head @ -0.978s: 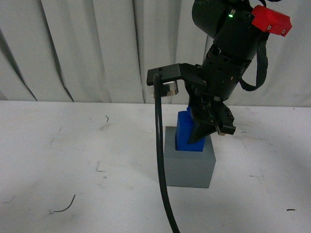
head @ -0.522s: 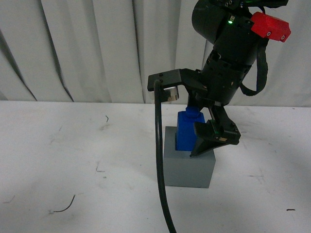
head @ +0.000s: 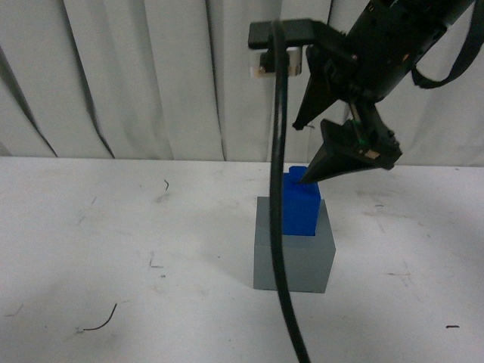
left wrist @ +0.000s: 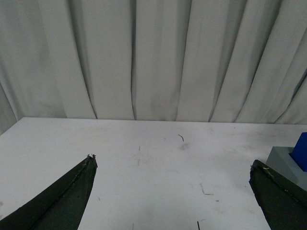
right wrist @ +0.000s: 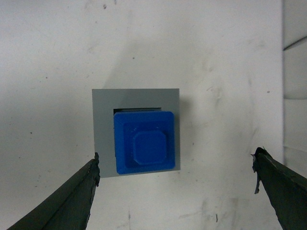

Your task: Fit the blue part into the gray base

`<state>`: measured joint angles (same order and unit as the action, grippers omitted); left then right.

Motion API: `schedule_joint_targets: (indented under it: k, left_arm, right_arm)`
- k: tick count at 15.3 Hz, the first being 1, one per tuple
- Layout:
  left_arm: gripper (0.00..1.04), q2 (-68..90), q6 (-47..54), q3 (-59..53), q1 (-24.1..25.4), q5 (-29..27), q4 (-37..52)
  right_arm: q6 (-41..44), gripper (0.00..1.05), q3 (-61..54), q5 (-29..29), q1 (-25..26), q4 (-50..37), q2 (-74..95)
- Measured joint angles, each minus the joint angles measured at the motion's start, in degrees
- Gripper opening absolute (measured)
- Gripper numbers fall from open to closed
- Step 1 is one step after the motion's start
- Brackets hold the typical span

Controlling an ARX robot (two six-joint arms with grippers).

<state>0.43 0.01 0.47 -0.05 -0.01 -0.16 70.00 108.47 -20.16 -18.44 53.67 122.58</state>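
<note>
**Blue part seated in gray base, both pincers spread wide**

A white table [head: 113,249], scuffed and marked with small dark specks, is seen in front of a pleated pale curtain [head: 136,76] that closes off the far side. A thin dark curved strand [head: 102,321] is seen lying at the near left of the table.

The gray base [head: 295,265] is placed right of the table's middle. The blue part [head: 302,208] is seated upright in the recess of its top face, with its upper portion left standing above the rim. In the right wrist view the blue part [right wrist: 144,143] is seen from above inside the gray base [right wrist: 103,129], its square knob [right wrist: 149,146] is turned upward, and a dark sliver of recess is left open along one edge.

The right gripper [head: 298,154] is held above the blue part with its fingers spread wide, and nothing is gripped. In the right wrist view the right gripper [right wrist: 176,160] is shown with one finger on either side of the base, both apart from it. A black cable [head: 278,189] is hung from the arm across the front of the base.

The left gripper [left wrist: 172,164] is also spread wide and empty over bare table, well to the left of the gray base [left wrist: 283,160] and blue part [left wrist: 302,151].
</note>
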Motion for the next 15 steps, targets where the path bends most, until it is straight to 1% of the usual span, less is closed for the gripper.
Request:
schedule_joint_targets:
  k: [1, 3, 5, 6, 8, 9, 11, 12, 13, 15]
  left_arm:
    - [0.98, 0.0, 0.0, 0.0, 0.0, 0.0, 0.0]
    - [0.98, 0.0, 0.0, 0.0, 0.0, 0.0, 0.0]
    - [0.98, 0.0, 0.0, 0.0, 0.0, 0.0, 0.0]
    - [0.98, 0.0, 0.0, 0.0, 0.0, 0.0, 0.0]
    - [0.98, 0.0, 0.0, 0.0, 0.0, 0.0, 0.0]
    - [0.98, 0.0, 0.0, 0.0, 0.0, 0.0, 0.0]
    - [0.98, 0.0, 0.0, 0.0, 0.0, 0.0, 0.0]
    - [0.98, 0.0, 0.0, 0.0, 0.0, 0.0, 0.0]
    - [0.98, 0.0, 0.0, 0.0, 0.0, 0.0, 0.0]
    - [0.98, 0.0, 0.0, 0.0, 0.0, 0.0, 0.0]
  right_arm:
    - [0.0, 0.98, -2.2, -1.2, 0.8, -2.0, -2.5]
    - [-1.4, 0.98, -8.9, -5.0, 2.4, -11.7, -9.2]
    - [-7.8, 0.98, -18.9, -5.0, 3.6, -29.2, -17.2]
    - [-11.8, 0.98, -24.9, -4.1, 4.3, -38.8, -21.2]
    - [-19.5, 0.98, -36.7, 0.9, 7.1, -55.8, -26.8]
    - [-23.7, 0.98, -42.4, 4.3, 9.4, -64.9, -28.5]
    - [-34.1, 0.98, -50.9, 10.5, 13.3, -77.9, -32.0]
    - [-39.0, 0.98, -53.9, 13.3, 15.0, -83.3, -34.4]
    - [-43.7, 0.98, -55.9, 15.6, 16.6, -85.5, -36.6]
    - [-54.2, 0.98, -58.7, 15.7, 20.5, -83.4, -38.8]
